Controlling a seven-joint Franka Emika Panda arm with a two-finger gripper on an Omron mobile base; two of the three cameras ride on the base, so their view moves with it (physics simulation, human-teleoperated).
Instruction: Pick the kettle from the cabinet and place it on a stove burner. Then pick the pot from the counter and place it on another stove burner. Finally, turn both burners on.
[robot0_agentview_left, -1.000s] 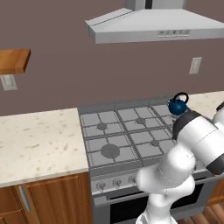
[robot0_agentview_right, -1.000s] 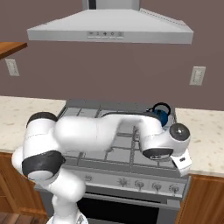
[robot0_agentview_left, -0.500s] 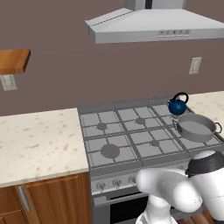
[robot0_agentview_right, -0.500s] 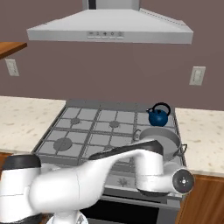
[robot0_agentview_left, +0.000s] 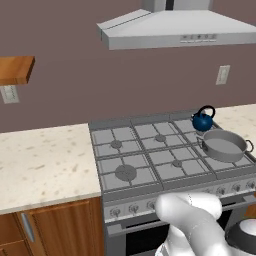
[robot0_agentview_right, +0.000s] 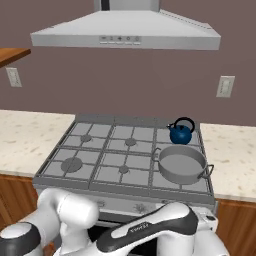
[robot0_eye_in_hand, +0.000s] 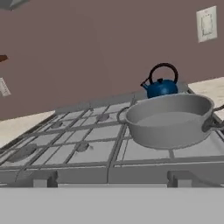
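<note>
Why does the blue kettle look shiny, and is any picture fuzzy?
Right base view: the kettle carries a small pale glint, so it looks glossy; edges are crisp. Left base view: the kettle shows a highlight too, and the pot is evenly lit. Hand view: the pot looms large and slightly soft, the kettle behind it.

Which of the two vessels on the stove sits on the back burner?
The small dark-blue kettle with the arched black handle; the wide grey pot sits in front of it.

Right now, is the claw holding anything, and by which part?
Nothing is held. The small dark-blue kettle and the wide grey metal pot both sit free on the stove's right-hand burners, pot in front of kettle, nothing gripping them.
</note>
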